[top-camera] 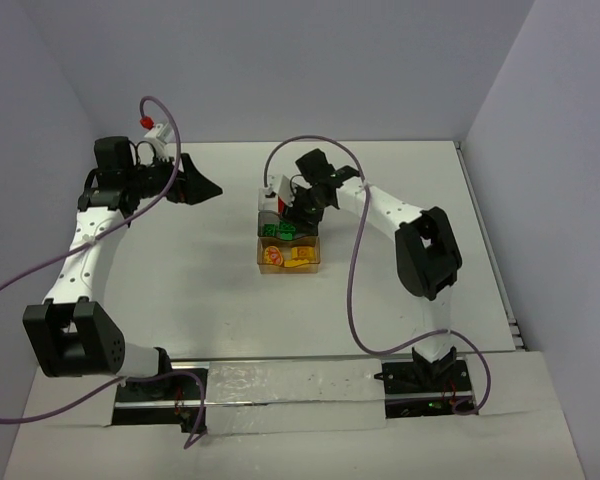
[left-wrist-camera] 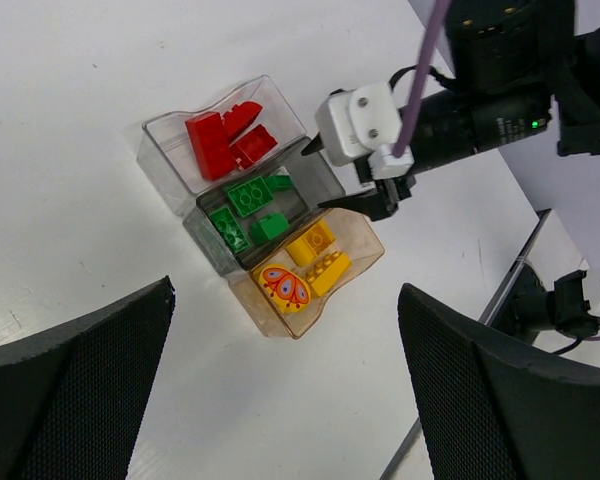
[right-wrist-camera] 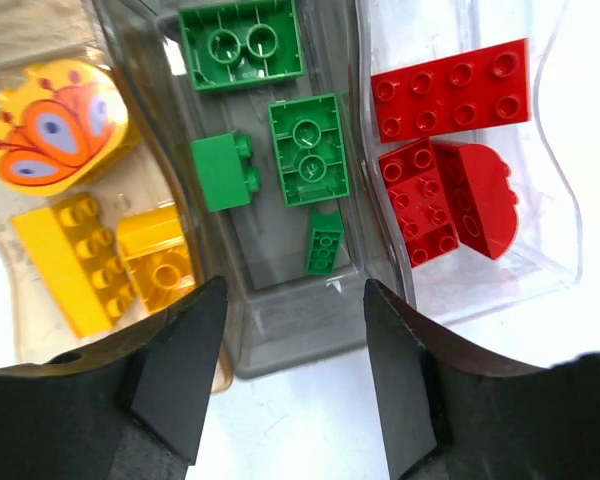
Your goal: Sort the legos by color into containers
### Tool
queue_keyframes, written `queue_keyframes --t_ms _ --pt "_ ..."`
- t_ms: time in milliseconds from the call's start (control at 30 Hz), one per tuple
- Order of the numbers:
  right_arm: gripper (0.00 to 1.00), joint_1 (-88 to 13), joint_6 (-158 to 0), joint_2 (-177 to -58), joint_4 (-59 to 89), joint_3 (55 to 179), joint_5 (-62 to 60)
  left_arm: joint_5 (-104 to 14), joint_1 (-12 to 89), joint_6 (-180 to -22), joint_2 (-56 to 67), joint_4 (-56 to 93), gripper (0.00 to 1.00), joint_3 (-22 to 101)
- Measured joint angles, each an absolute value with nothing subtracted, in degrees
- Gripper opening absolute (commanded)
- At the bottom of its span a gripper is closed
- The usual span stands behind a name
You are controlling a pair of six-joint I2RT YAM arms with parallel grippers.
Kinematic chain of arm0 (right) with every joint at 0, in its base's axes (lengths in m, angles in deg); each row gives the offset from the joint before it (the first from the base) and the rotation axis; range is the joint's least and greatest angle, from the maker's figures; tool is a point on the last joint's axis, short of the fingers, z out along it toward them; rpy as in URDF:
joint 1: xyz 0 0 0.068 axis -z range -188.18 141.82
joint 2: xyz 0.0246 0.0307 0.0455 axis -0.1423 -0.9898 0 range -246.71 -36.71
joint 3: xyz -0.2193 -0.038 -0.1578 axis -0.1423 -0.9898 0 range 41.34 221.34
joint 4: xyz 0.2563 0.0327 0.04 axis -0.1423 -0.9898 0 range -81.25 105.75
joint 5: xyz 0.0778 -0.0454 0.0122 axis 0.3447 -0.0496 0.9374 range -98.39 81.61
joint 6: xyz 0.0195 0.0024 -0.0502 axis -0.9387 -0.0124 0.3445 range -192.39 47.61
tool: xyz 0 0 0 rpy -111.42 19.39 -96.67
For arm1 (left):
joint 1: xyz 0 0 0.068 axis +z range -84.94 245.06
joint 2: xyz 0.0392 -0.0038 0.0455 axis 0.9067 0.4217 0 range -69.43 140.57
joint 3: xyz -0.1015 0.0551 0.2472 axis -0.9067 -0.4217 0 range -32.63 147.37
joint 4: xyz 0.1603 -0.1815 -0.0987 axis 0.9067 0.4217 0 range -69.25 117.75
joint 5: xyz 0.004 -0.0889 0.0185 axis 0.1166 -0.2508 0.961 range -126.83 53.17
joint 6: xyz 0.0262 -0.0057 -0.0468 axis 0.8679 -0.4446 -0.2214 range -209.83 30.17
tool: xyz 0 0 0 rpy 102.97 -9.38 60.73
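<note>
**Every brick in a tray, both grippers empty**

Seen from above, the three trays sit edge to edge in a short row near the middle of the table (top-camera: 180, 290). The clear tray (left-wrist-camera: 160, 160) is at the 12 o'clock end, the grey tray (left-wrist-camera: 202, 240) is in the middle, and the amber tray (left-wrist-camera: 365, 255) is at the 6 o'clock end.

The colours are fully separated. The red bricks (left-wrist-camera: 220, 145) lie in the clear tray and the green bricks (left-wrist-camera: 250, 195) in the grey one. The yellow bricks (left-wrist-camera: 315, 245) are in the amber one, together with an orange butterfly piece (left-wrist-camera: 283, 287). No brick shows outside the trays, so the sort looks finished or nearly so.

The right gripper (right-wrist-camera: 292, 300) reaches in from about 2 o'clock and hangs just above the near wall of the grey tray. Its jaws stand apart with nothing between them. That position fits a drop into the green tray, with the fingers kept high enough to clear the rim.

The left gripper (top-camera: 195, 185) is parked well apart at about 10 o'clock. It is spread wide and empty and is aimed at the trays, probably to stay out of the other arm's way.
</note>
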State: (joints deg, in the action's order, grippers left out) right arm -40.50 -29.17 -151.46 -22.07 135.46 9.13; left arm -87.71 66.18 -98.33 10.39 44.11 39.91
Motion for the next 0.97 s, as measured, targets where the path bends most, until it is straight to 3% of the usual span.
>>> queue_keyframes --t_ms 67,133,200,400,567,833,967 --pt "0.68 -40.53 -30.06 -149.88 -22.49 135.44 9.95 -86.71 66.18 -98.69 10.67 44.25 0.99 40.38" --pt "0.79 -40.54 -31.94 -147.24 -22.90 135.44 11.12 -84.72 66.18 -99.74 10.94 44.32 0.99 41.18" --pt "1.00 -40.54 -34.77 -142.88 -22.75 135.45 12.06 -81.96 66.18 -100.25 11.13 44.34 0.99 41.92" --pt "1.00 -38.63 -46.37 -124.45 -16.87 133.16 11.41 -73.19 66.18 -98.52 11.21 47.66 0.99 43.42" --pt "1.00 -28.99 -55.63 -111.85 -11.03 123.91 6.68 -64.97 66.24 -95.32 10.79 49.46 0.99 42.06" --pt "1.00 -17.65 -66.51 -104.41 -10.32 100.81 -3.21 -57.41 66.27 -92.51 8.26 49.77 0.99 34.92" --pt "1.00 -15.72 -69.58 -99.92 -11.27 96.85 -5.35 -56.13 66.27 -92.34 8.27 49.86 0.99 34.29"
